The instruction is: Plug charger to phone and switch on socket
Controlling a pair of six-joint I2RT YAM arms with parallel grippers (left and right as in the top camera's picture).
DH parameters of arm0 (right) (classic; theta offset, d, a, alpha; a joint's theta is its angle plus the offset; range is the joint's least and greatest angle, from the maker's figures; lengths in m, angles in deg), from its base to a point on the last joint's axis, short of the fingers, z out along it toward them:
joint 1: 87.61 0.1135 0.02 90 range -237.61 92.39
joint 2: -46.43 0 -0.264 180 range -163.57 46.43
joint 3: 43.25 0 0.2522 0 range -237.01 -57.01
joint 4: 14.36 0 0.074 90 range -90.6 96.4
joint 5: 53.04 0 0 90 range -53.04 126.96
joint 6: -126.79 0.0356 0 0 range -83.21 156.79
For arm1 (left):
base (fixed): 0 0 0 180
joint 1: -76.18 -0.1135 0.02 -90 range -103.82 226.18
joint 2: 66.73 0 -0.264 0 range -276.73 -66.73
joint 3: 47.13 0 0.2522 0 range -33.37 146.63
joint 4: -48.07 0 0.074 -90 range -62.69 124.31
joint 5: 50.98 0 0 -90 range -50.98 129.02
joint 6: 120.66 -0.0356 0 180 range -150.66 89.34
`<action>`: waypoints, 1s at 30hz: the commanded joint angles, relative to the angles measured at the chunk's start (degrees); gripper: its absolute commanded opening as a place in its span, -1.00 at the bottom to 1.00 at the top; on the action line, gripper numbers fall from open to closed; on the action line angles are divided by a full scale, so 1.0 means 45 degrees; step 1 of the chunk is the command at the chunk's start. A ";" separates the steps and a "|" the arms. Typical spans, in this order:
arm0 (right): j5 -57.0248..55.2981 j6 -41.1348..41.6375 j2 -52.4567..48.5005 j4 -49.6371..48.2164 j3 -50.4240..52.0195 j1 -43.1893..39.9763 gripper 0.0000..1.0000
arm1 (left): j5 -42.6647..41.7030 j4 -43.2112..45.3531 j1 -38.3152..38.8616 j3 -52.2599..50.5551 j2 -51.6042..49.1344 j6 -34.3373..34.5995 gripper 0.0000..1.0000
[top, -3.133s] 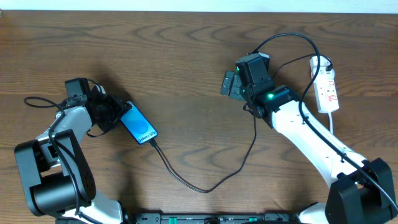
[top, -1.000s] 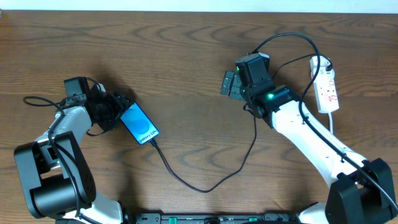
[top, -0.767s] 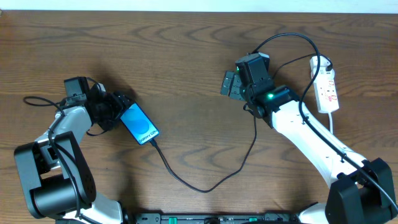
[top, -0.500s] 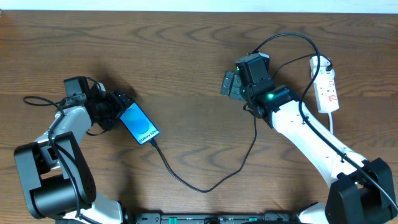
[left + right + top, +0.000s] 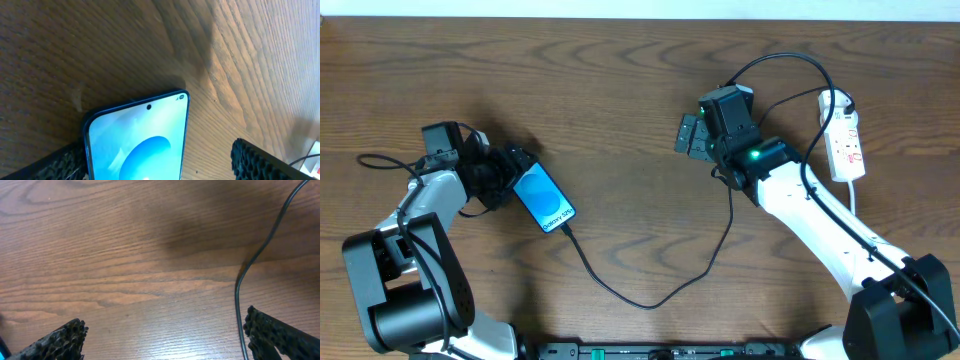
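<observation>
phone: 1 | charger: 1 | socket: 1 | left hand: 1 | right hand: 1

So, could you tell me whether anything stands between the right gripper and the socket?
No separate object blocks it; only a loop of the charger cable lies between the right gripper and the socket.

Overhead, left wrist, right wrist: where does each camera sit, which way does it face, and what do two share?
Overhead: fixed above the table, looking straight down; both arms, the phone, charger and socket show.
Left wrist: on the left arm, looking down past the left gripper's fingers at the phone's top end.
Right wrist: on the right arm, looking down past the right gripper's fingers at bare wood and a black cable.
Shared: the phone shows in overhead and left wrist.
</observation>
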 commanded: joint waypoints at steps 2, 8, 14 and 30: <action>-0.0233 -0.0102 0.0131 0.0053 -0.0073 -0.0029 0.98 | 0.1282 -0.0321 -0.0058 -0.0432 -0.0617 -0.0078 0.82; -0.0233 -0.0102 0.0131 0.0058 -0.0073 -0.0029 0.98 | 0.1282 -0.0321 -0.0058 -0.0432 -0.0617 -0.0078 0.83; -0.0233 -0.0102 0.0131 0.0063 -0.0073 -0.0029 0.99 | 0.1287 -0.0316 -0.0058 -0.0432 -0.0617 -0.0078 0.83; -0.0238 -0.0102 0.0131 0.0063 -0.0073 -0.0029 0.98 | 0.1277 -0.0325 -0.0068 -0.0393 -0.0461 -0.0078 0.83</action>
